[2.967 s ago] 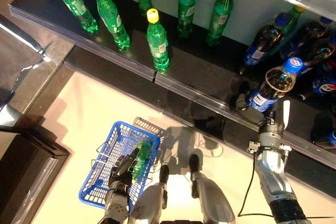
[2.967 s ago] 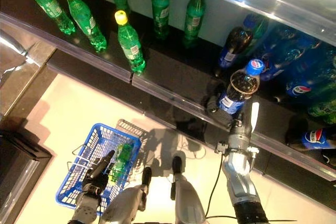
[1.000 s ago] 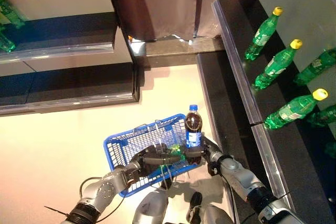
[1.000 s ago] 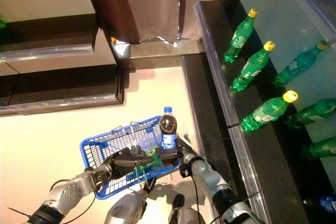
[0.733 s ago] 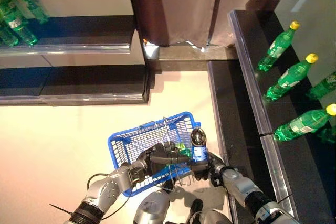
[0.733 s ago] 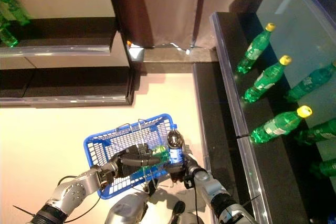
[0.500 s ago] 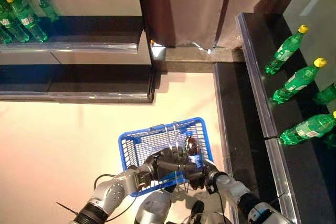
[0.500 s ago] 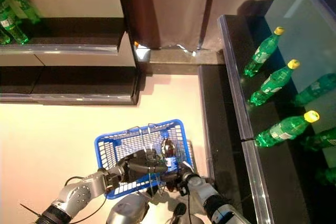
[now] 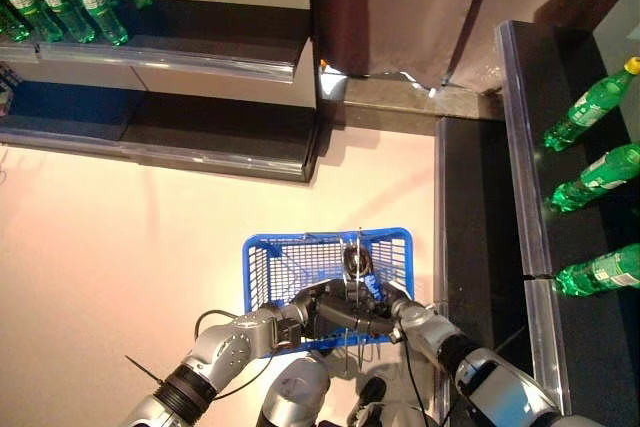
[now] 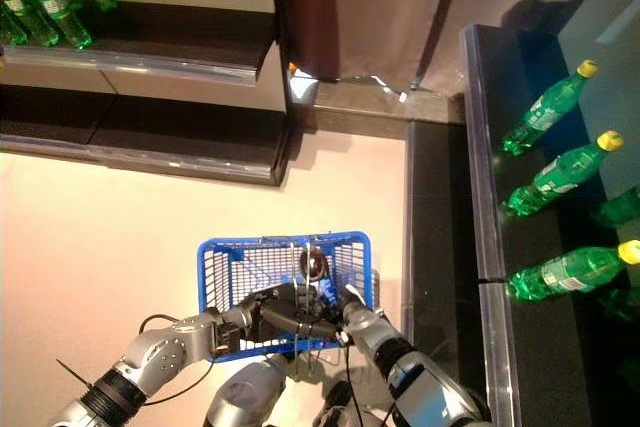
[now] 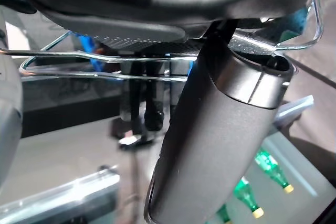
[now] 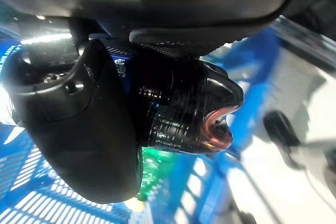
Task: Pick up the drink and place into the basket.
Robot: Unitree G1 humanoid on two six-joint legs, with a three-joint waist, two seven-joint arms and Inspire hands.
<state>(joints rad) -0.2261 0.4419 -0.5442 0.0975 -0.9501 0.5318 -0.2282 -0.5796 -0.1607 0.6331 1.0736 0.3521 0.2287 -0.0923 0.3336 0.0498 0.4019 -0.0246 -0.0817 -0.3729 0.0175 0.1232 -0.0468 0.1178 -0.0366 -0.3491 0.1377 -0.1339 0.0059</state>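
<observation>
Warm overhead light; blurred wrist views

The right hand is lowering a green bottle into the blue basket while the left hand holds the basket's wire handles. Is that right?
Not quite: the bottle in the right hand is a dark cola, not green, as the right wrist view shows. The rest holds: it is going into the blue basket, and the left hand grips the wire handles.

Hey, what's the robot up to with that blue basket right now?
It is putting a drink away. The right robot hand is curled round a dark cola bottle and has it down inside the blue basket, not yet let go. The left robot hand grips the basket's wire handle and carries it. Something green already lies in the basket. Green bottles stand on the shelf alongside.
</observation>
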